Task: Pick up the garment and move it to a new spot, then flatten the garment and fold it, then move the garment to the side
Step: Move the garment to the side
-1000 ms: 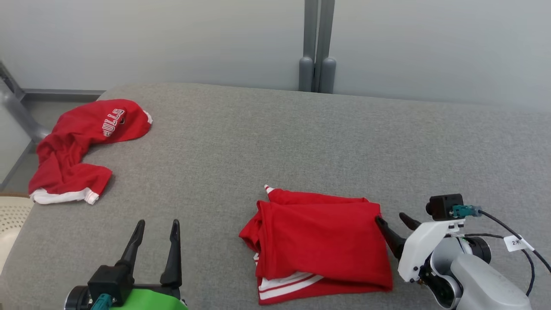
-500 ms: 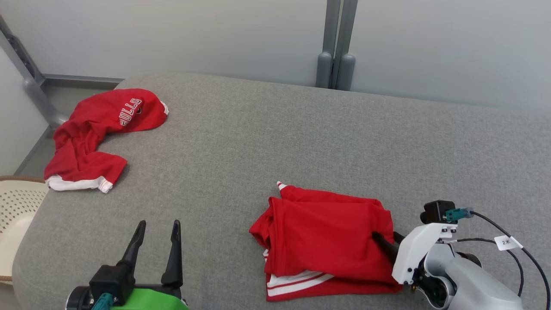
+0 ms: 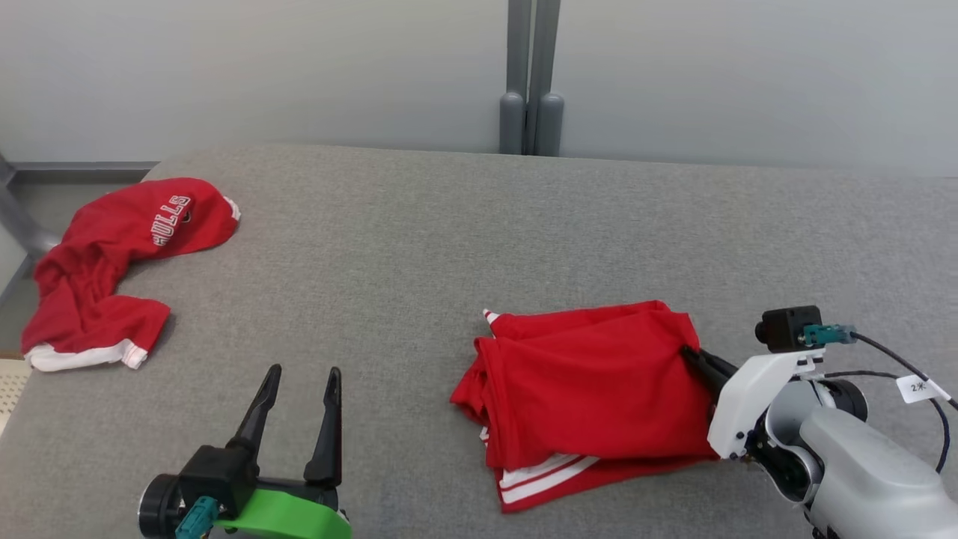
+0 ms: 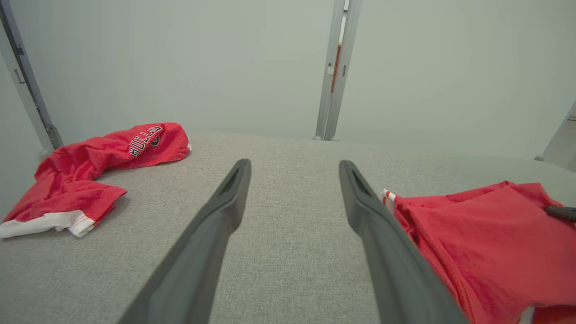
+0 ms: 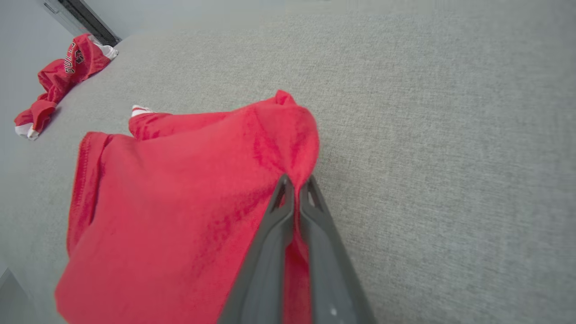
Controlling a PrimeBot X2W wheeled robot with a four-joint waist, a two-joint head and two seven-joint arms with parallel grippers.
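Shirt (image 3: pixel 591 389), red w/ white stripes at the hem, folded into a rough rectangle, lying on grey table (image 3: pixel 419 247) toward the near right side in head view. Right gripper (image 5: pixel 297 182) at shirt's right edge, fingers pressed together w/ a pinch of red cloth between them; fabric bunched and raised into a small hump just past the tips, per right wrist view. Rest of shirt flat on table, white-striped layer poking out below the top fold at near edge. Left gripper (image 3: pixel 304 370) near front left of table, well apart from shirt, fingers spread to a moderate gap, nothing between them, tips pointing toward far side; can't tell if touching the surface. Second shirt (image 3: pixel 112 262), also red, white lettering + white hem, crumpled at far left corner of table, well apart from both grippers. Pale wall (image 3: pixel 299 67) behind table, w/ grey post (image 3: pixel 530 75) upright at approx. the middle.
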